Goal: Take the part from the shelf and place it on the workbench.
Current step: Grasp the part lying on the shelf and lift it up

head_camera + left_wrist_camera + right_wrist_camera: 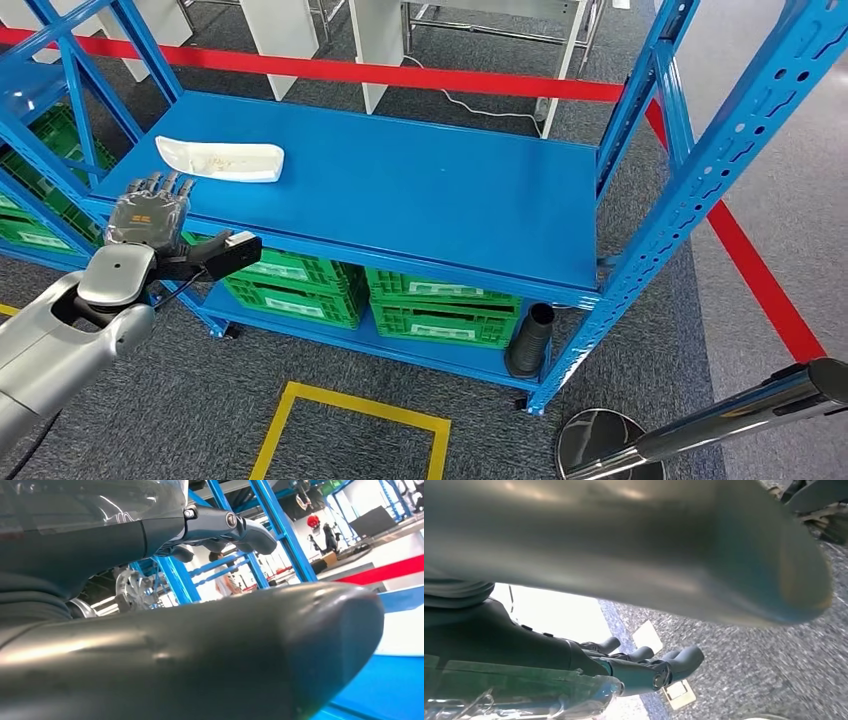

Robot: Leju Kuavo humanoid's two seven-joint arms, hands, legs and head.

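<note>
The part (218,160) is a long white moulded piece lying flat on the left end of the blue shelf board (430,190). My left hand (150,212) is at the board's front edge, just short of the part. Its fingers (160,186) are stretched toward the part and its thumb (226,254) sticks out to the side, with nothing held. In the left wrist view the left hand (200,645) has its thumb well apart from the fingers (225,527), with the white part (402,632) beyond on the blue board. My right hand (624,545) hangs over grey carpet holding nothing, its fingers (649,667) apart from the thumb.
Green crates (300,280) (440,308) fill the lower shelf level, and a black ribbed tube (530,340) stands at its right end. Blue uprights (710,170) frame the shelf's right side. A chrome post and base (620,445) is at the lower right. Yellow tape (350,420) marks the floor and red tape (760,280) is strung above it.
</note>
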